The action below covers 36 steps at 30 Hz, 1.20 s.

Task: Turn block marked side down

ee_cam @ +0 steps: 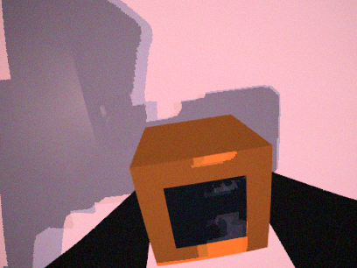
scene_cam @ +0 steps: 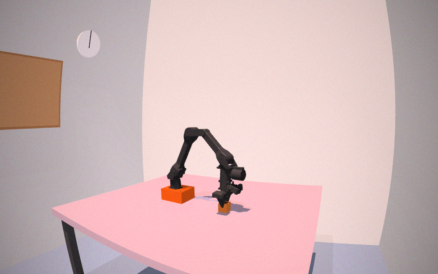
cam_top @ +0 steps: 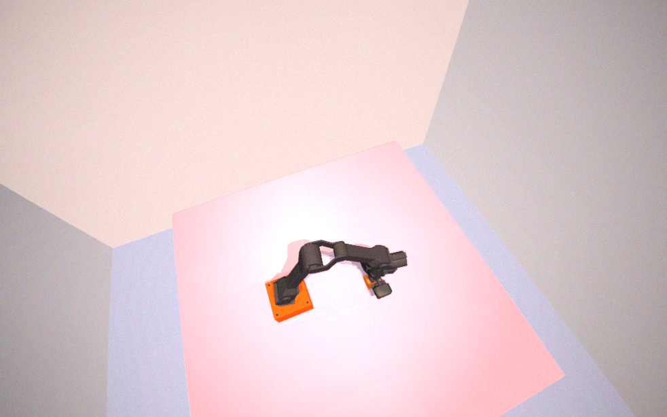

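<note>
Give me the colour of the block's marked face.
Dark navy square, orange-framed, on the block; clearest in the wrist view.

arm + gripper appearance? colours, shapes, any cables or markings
The arm is matte dark grey to black throughout, built of slim boxy links with rounded joint housings and a cylindrical module near the wrist. It stands on an orange rectangular base. The gripper has two plain black tapered fingers. No cables or markings are visible.
</note>
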Available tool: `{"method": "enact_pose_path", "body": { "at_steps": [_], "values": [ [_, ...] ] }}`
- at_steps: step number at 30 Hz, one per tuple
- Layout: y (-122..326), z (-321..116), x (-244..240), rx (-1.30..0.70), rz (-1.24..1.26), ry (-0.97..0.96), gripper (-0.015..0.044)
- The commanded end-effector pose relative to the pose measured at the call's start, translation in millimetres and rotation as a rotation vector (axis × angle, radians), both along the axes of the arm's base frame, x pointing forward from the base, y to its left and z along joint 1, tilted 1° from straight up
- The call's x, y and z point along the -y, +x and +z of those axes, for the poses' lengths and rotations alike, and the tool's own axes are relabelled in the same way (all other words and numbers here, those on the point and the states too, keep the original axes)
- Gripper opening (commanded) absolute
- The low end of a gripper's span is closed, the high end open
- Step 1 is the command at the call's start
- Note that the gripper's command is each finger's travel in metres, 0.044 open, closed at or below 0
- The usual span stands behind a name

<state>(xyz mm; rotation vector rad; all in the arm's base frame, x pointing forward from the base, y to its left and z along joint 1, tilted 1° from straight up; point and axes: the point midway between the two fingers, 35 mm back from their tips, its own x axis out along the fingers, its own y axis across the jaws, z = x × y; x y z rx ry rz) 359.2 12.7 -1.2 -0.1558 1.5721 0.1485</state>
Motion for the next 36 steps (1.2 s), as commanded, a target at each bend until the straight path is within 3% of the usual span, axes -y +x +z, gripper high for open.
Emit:
{"method": "enact_pose_path", "body": {
  "at_steps": [1, 10, 36],
  "values": [
    [3.1, 24.6, -0.4, 0.02, 0.003, 0.002, 0.0],
    [3.2, 25.3, -0.4, 0.03, 0.002, 0.005, 0.0],
    [2.3, 16.7, 0.5, 0.427, 0.001, 0.086, 0.0]
  ]
}}
